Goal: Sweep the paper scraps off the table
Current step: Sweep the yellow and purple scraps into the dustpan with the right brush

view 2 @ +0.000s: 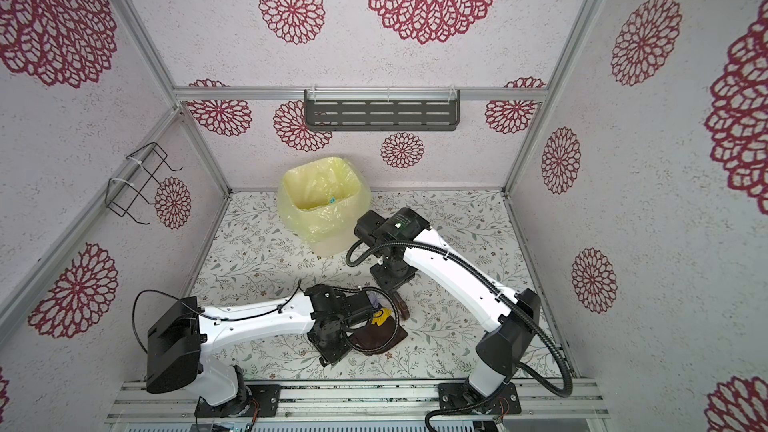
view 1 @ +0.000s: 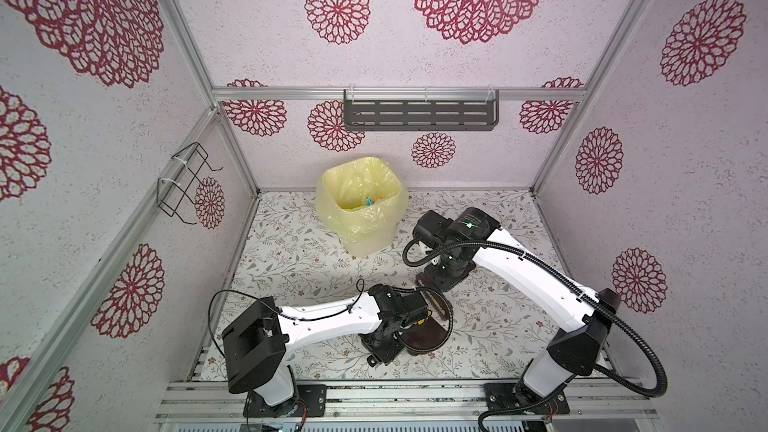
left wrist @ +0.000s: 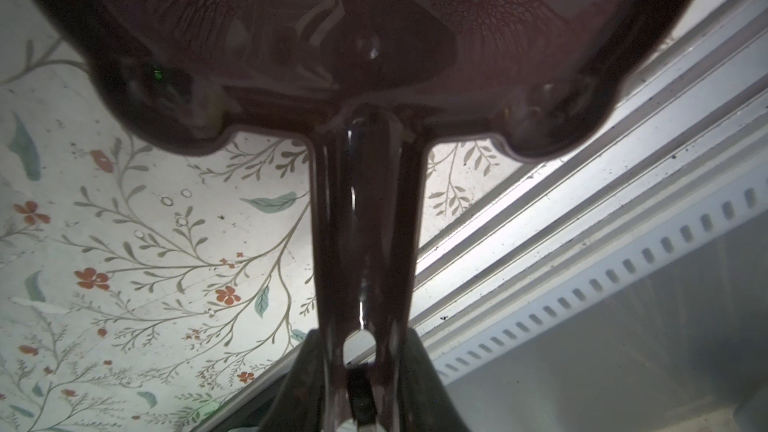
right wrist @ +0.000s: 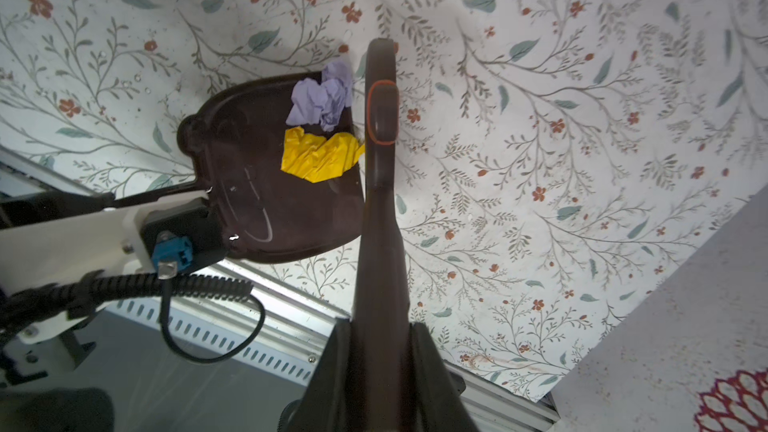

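Observation:
My left gripper (left wrist: 360,347) is shut on the handle (left wrist: 365,222) of a dark brown dustpan (right wrist: 249,184), which lies low over the table (right wrist: 582,118) near its front edge. Two paper scraps, a lilac wad (right wrist: 320,97) and a yellow wad (right wrist: 320,153), sit at the pan's open lip. In a top view the yellow scrap (view 2: 380,317) shows beside the left wrist. My right gripper (right wrist: 380,338) is shut on a brown brush (right wrist: 380,160), whose head stands against the lip next to the scraps. Both top views show the dustpan (view 1: 424,336) (view 2: 376,340).
A bin lined with a yellow bag (view 1: 361,205) (view 2: 324,201) stands at the back of the table, with some coloured scraps (view 1: 368,201) inside. An aluminium rail (view 1: 374,401) runs along the front edge. A wire rack (view 1: 183,182) and a grey shelf (view 1: 419,110) hang on the walls.

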Action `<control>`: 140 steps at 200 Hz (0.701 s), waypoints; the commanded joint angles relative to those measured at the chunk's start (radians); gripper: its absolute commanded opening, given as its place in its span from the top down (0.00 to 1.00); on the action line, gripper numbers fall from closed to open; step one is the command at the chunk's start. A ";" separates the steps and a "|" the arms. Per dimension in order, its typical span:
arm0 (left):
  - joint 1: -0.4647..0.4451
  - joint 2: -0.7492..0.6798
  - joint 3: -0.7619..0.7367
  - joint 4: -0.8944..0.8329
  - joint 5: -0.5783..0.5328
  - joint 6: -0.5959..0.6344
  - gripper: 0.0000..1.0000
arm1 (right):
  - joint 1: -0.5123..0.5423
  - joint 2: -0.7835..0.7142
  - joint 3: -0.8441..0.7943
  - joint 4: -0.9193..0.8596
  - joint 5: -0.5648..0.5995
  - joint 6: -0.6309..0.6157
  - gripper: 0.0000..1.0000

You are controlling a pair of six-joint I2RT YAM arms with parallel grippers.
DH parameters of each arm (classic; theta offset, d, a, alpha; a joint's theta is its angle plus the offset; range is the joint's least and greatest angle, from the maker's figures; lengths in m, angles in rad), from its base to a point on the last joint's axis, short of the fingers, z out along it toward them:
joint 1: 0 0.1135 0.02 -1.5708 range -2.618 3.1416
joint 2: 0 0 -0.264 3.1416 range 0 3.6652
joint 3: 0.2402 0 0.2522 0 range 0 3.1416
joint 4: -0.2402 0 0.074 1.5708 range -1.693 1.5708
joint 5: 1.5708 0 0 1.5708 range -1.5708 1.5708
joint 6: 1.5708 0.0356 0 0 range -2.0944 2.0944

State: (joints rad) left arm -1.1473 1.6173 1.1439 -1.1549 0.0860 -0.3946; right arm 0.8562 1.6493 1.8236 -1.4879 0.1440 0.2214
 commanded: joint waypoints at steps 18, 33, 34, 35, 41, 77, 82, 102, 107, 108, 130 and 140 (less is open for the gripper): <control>0.003 -0.003 -0.006 0.032 -0.003 -0.015 1.00 | -0.009 0.055 0.103 0.012 0.111 -0.022 1.00; 0.004 -0.010 -0.013 0.037 -0.002 -0.030 1.00 | -0.004 0.081 0.099 0.033 0.106 -0.067 1.00; 0.003 -0.011 -0.014 0.039 -0.001 -0.031 1.00 | -0.003 0.083 0.098 0.035 0.106 -0.070 1.00; 0.003 -0.012 -0.014 0.039 -0.001 -0.031 1.00 | -0.001 0.083 0.097 0.037 0.106 -0.073 1.00; 0.003 -0.016 -0.019 0.044 0.002 -0.038 1.00 | 0.002 0.091 0.093 0.045 0.099 -0.092 1.00; 0.002 -0.033 -0.037 0.055 0.009 -0.061 1.00 | 0.048 0.102 0.051 0.045 0.048 -0.177 1.00; 0.002 -0.033 -0.039 0.057 0.010 -0.062 1.00 | 0.059 0.097 0.043 0.045 0.041 -0.181 1.00; 0.003 -0.033 -0.045 0.060 0.012 -0.071 1.00 | 0.109 0.073 0.013 0.036 0.000 -0.183 1.00; 0.003 -0.035 -0.046 0.060 0.012 -0.072 1.00 | 0.120 0.067 0.007 0.031 -0.007 -0.178 1.00; 0.003 -0.035 -0.046 0.060 0.012 -0.073 1.00 | 0.121 0.065 0.006 0.029 -0.008 -0.178 1.00; 0.003 -0.039 -0.049 0.061 0.012 -0.077 1.00 | 0.164 0.025 -0.006 0.013 -0.042 -0.152 1.00; 0.003 -0.038 -0.049 0.061 0.012 -0.077 1.00 | 0.179 0.009 -0.004 0.012 -0.064 -0.144 1.00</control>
State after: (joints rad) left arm -1.1622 1.6043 1.0954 -1.1183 0.0929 -0.4610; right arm 0.9699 1.7405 1.8229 -1.4143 0.2043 0.0704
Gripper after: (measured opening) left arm 0.279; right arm 0.221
